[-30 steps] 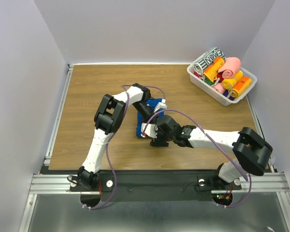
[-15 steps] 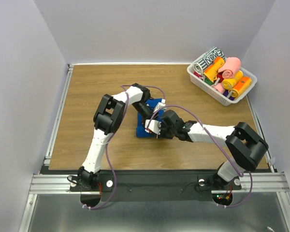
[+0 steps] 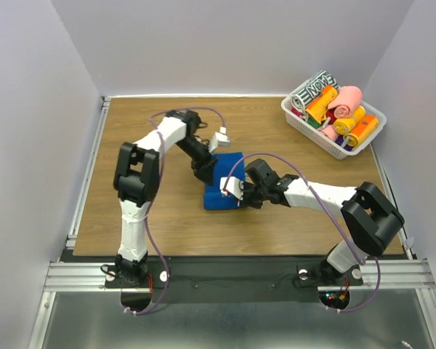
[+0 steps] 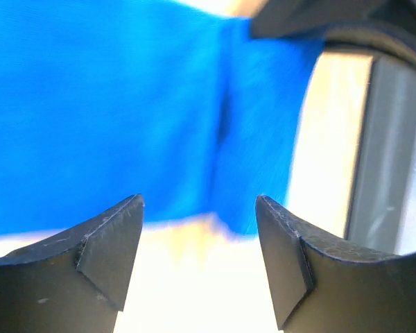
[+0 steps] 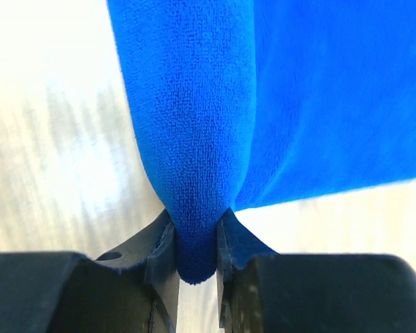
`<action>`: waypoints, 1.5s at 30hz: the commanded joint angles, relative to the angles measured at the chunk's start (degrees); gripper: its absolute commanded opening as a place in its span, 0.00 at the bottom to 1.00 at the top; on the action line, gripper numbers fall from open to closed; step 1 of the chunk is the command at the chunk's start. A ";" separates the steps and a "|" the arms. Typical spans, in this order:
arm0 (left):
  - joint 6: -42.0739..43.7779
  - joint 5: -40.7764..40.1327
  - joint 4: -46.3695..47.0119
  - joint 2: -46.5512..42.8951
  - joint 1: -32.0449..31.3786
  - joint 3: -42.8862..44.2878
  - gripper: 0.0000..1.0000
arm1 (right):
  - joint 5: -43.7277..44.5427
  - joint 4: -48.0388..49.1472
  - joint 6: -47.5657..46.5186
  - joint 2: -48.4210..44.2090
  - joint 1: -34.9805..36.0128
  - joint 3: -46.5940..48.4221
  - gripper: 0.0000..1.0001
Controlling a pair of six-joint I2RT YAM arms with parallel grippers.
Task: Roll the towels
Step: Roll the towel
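Observation:
The royal blue towel (image 3: 222, 196) lies folded into a thick pad on the middle of the wooden table (image 3: 145, 211). My right gripper (image 3: 237, 193) is at its right edge. In the right wrist view that gripper (image 5: 196, 223) is shut on a rounded fold of the blue towel (image 5: 194, 104). My left gripper (image 3: 206, 173) is over the middle of the towel's left edge. In the left wrist view it (image 4: 200, 208) stands open, its fingers (image 4: 107, 243) empty, with the blue towel (image 4: 125, 104) just beyond the tips.
A white basket (image 3: 299, 121) at the back right corner holds several rolled towels, among them orange ones (image 3: 321, 105), a pink one (image 3: 346, 99) and a black-and-white patterned one (image 3: 312, 87). Grey walls close in the table on three sides.
My left gripper has opened and let go of the towel, and its elbow swung out to the left. My right gripper has closed on the towel's fold.

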 commanded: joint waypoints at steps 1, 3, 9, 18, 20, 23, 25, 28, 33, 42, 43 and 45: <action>-1.15 -2.64 2.78 -11.36 5.90 -1.79 0.78 | -7.73 -8.22 1.79 2.90 -1.67 4.44 0.01; -2.03 -3.42 7.24 -15.74 7.31 -5.20 0.78 | -10.01 -9.45 3.10 4.04 -2.80 5.93 0.00; -9.42 -10.10 27.90 -31.91 10.74 -24.54 0.79 | -14.42 -13.76 6.97 7.91 -4.48 9.98 0.01; -3.98 -34.86 54.34 -59.50 -5.05 -58.97 0.88 | -23.54 -23.25 9.88 15.29 -7.11 18.32 0.01; -0.64 -40.25 57.54 -61.46 -11.74 -63.05 0.89 | -25.66 -26.41 9.62 17.75 -8.17 20.79 0.01; 1.30 -41.05 60.62 -61.65 -16.22 -66.06 0.92 | -28.65 -29.22 9.26 20.03 -9.31 23.07 0.01; 1.31 -41.05 61.24 -60.16 -17.82 -65.71 0.92 | -29.80 -30.55 9.09 21.44 -9.75 24.22 0.01; 0.95 -41.22 63.34 -56.99 -20.72 -64.83 0.93 | -32.17 -34.32 7.60 24.25 -10.89 26.33 0.01; 1.92 -43.60 68.35 -52.69 -24.93 -64.39 0.96 | -33.58 -37.84 5.75 27.77 -12.04 29.31 0.02; 2.01 -49.66 71.18 -42.85 -26.61 -62.38 0.85 | -34.29 -44.26 1.45 30.59 -13.45 34.41 0.02; 0.79 -49.92 70.74 -42.14 -26.61 -61.85 0.81 | -34.03 -44.70 1.35 30.68 -13.45 34.68 0.02; -0.01 -48.96 68.54 -40.90 -26.61 -60.44 0.69 | -33.32 -44.97 0.92 30.85 -13.88 34.94 0.03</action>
